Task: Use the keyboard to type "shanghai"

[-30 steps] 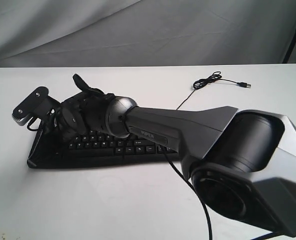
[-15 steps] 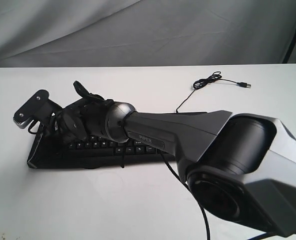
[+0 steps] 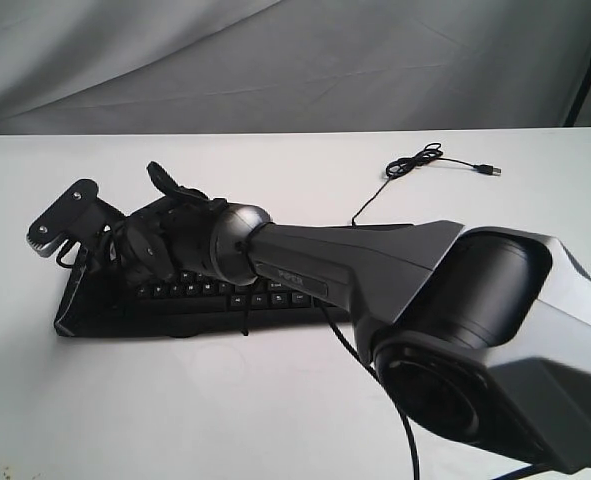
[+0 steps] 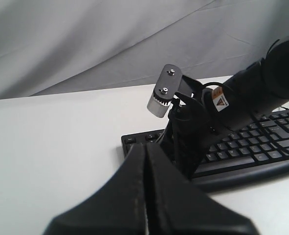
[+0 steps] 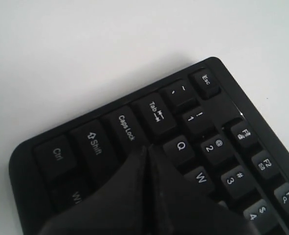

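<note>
The black keyboard (image 3: 180,303) lies on the white table, its left end under my right arm. In the right wrist view my right gripper (image 5: 146,148) is shut, its tip down on the keyboard (image 5: 206,102) between Caps Lock and Q, where the A key would be. The key under the tip is hidden. In the left wrist view my left gripper (image 4: 146,147) is shut and empty, hovering over bare table off the left end of the keyboard (image 4: 254,152). It faces the right arm's wrist camera (image 4: 164,91). The left gripper does not show in the exterior view.
The keyboard's thin black cable (image 3: 412,163) lies coiled behind it, ending in a USB plug (image 3: 490,171). A grey cloth backdrop (image 3: 275,60) hangs behind the table. The right arm's thick forearm (image 3: 355,262) covers the keyboard's right half.
A second ago the right wrist was higher. It has dropped toward the left end of the keyboard and has held still for the last half second.
</note>
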You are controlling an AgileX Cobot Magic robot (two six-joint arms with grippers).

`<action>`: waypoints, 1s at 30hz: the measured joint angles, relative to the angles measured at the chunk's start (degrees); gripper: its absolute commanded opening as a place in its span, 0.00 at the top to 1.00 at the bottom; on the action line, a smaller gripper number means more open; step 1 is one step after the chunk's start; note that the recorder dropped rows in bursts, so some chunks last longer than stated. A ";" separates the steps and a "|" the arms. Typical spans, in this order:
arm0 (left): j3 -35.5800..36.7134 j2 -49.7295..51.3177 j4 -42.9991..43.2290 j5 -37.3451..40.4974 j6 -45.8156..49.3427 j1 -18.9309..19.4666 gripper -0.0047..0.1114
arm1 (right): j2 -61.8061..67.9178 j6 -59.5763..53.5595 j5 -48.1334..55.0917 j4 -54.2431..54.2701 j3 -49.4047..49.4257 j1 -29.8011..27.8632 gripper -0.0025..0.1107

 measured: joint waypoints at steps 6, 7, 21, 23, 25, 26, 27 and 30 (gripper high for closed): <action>0.00 0.00 0.00 0.00 0.00 0.00 0.96 | -0.91 -0.24 2.07 -0.56 -0.04 -0.11 0.98; 0.00 0.00 0.00 0.00 0.00 0.00 0.96 | -1.70 -0.24 3.57 -1.29 -0.04 -0.22 0.98; 0.00 0.00 0.00 0.00 0.00 0.00 0.96 | -18.42 5.69 5.13 -4.82 23.67 -3.15 0.98; 0.00 0.00 0.00 0.00 0.00 0.00 0.96 | -20.41 6.76 1.39 -4.82 27.91 -3.15 0.98; 0.00 0.00 0.00 0.00 0.00 0.00 0.96 | -21.75 7.29 -2.12 -4.82 30.77 -3.15 0.98; 0.00 0.00 0.00 0.00 0.00 0.00 0.96 | -22.04 7.63 -3.25 -4.82 31.83 -3.28 0.98; 0.00 0.00 0.00 0.00 0.00 0.00 0.96 | -22.08 7.90 -4.01 -4.82 32.23 -3.39 0.98; 0.00 0.00 0.00 0.00 0.00 0.00 0.96 | -21.57 8.53 -5.69 -4.82 32.74 -3.93 0.98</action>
